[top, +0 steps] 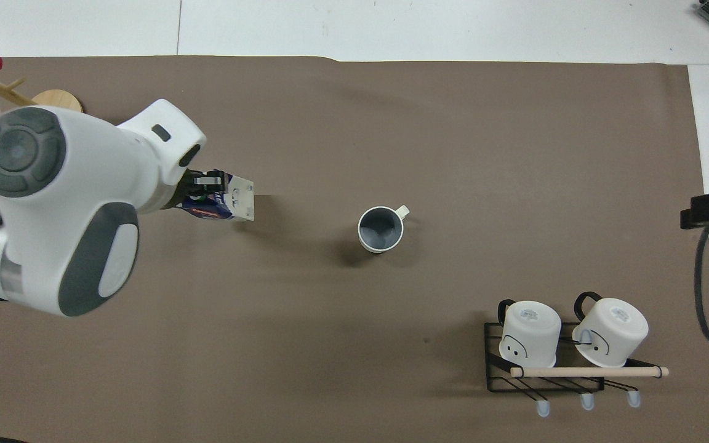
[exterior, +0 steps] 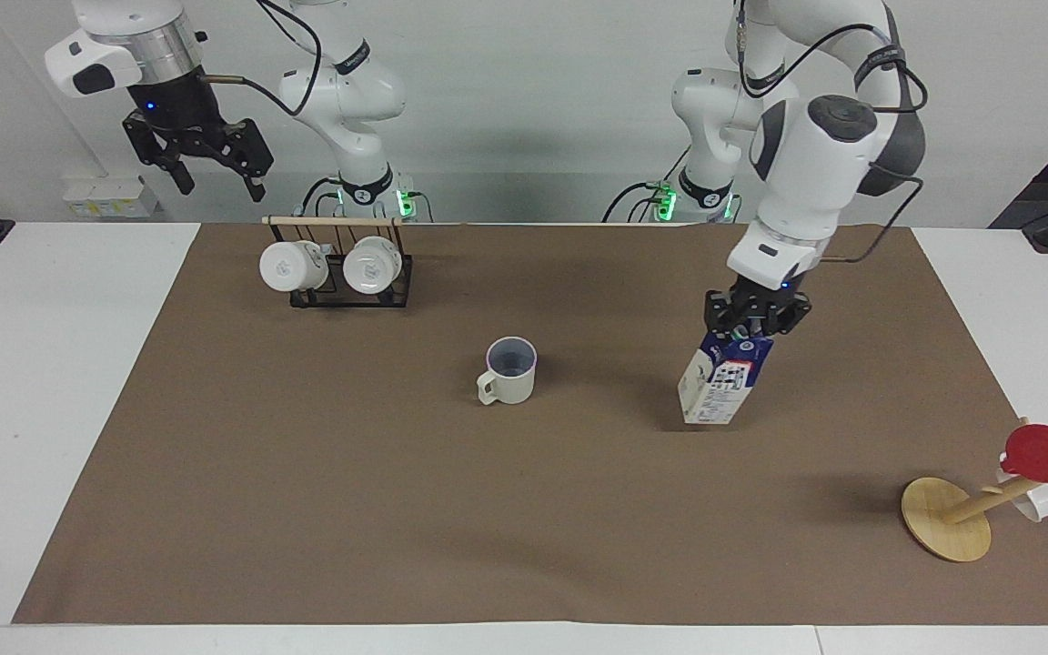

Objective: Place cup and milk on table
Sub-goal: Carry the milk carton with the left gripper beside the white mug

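Brown mat (exterior: 306, 473): left jaws pinch tilted milk (exterior: 713, 387) top; right jaws spread.

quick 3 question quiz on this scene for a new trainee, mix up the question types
1. True or false: the cup stands upright on the brown mat.
2. What does the left tool hold? A) a red cup B) the milk C) nothing
3. Fill in: the right tool is raised above the ____ end of the table, fingers open.

Key: 1 true. 2 B; the carton is gripped at its top and tilted. 3 right arm's, off to the side of the mug rack.
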`<action>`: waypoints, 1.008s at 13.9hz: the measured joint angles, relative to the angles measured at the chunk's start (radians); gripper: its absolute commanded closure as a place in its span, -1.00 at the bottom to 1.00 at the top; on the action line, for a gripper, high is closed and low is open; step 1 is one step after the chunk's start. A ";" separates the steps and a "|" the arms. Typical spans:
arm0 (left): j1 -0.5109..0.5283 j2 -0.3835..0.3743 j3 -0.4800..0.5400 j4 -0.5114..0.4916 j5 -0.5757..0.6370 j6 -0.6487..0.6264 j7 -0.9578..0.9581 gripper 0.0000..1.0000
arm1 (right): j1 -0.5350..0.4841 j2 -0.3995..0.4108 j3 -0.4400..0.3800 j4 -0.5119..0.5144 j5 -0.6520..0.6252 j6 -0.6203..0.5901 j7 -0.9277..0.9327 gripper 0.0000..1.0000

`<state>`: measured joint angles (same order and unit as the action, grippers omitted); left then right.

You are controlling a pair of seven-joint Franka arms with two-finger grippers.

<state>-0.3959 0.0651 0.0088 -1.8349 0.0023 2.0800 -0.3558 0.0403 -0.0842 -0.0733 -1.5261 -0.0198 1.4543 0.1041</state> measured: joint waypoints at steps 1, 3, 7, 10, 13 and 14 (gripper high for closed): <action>-0.036 0.000 -0.001 0.007 0.000 0.000 -0.050 0.70 | -0.006 0.000 0.000 -0.004 0.000 0.001 -0.005 -1.00; -0.101 0.000 -0.002 0.029 0.000 0.000 -0.144 0.70 | -0.008 0.000 -0.001 -0.010 0.000 0.001 -0.009 -1.00; -0.168 0.041 -0.002 0.084 0.000 -0.001 -0.268 0.69 | -0.008 -0.002 -0.001 -0.014 0.000 0.000 -0.009 -1.00; -0.201 0.126 -0.002 0.153 0.000 -0.001 -0.321 0.68 | -0.008 -0.003 -0.001 -0.015 0.000 0.000 -0.009 -1.00; -0.203 0.149 -0.003 0.166 0.000 -0.009 -0.322 0.64 | -0.008 -0.004 -0.001 -0.016 -0.001 0.001 -0.009 -1.00; -0.203 0.149 -0.003 0.167 0.000 -0.013 -0.322 0.64 | -0.008 -0.004 -0.001 -0.016 -0.001 0.001 -0.009 -1.00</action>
<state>-0.5990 0.2139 0.0062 -1.6683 0.0023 2.0666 -0.6782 0.0321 -0.0887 -0.0739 -1.5422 -0.0205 1.4551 0.0949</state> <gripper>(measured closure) 0.581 0.000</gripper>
